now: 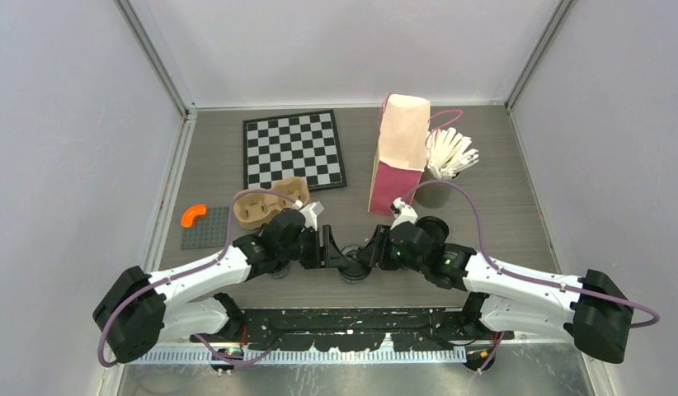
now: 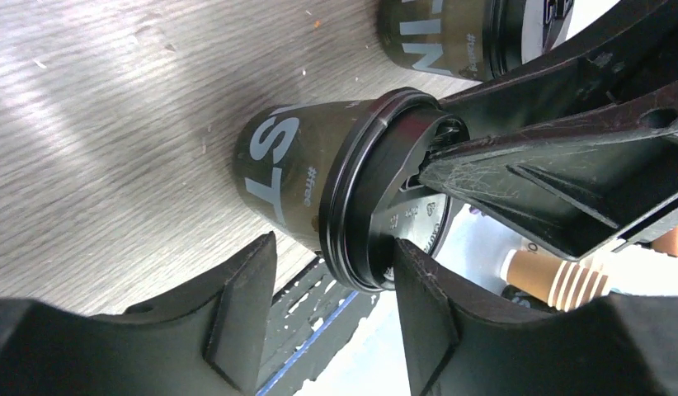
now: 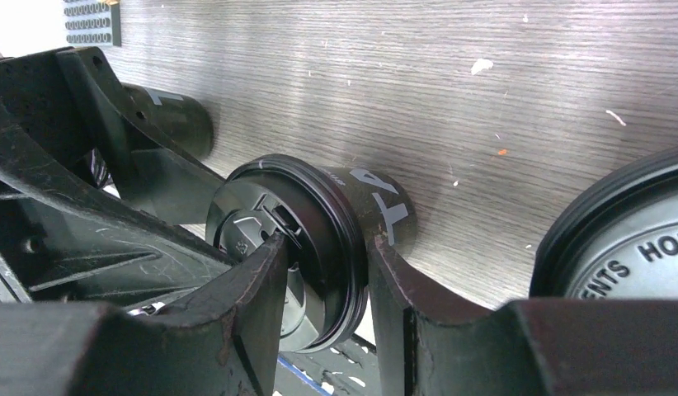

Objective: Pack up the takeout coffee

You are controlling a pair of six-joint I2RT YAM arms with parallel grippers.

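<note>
Right hand point(image 3: 323, 249) is open at the lidded cup point(image 3: 387, 210) (upright, lid uppermost).

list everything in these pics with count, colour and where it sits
lidded cup: 1, black, front centre of the table
second cup: 1, black, close beside the lidded cup
third cup: 1, black, upright by the right arm
paper bag: 1, cream and maroon, upright, back centre
grey cup: 1, right of the bag, holding white sticks
cup tray: 1, brown, left of centre
checkerboard: 1, black and white, back left
baseplate: 1, grey, far left
curved piece: 1, orange, on the baseplate
brown paper cups: one stack, past the table's edge
left gripper: 1, black, open beside the lid
right gripper: 1, black, open at the lidded cup's rim
</note>
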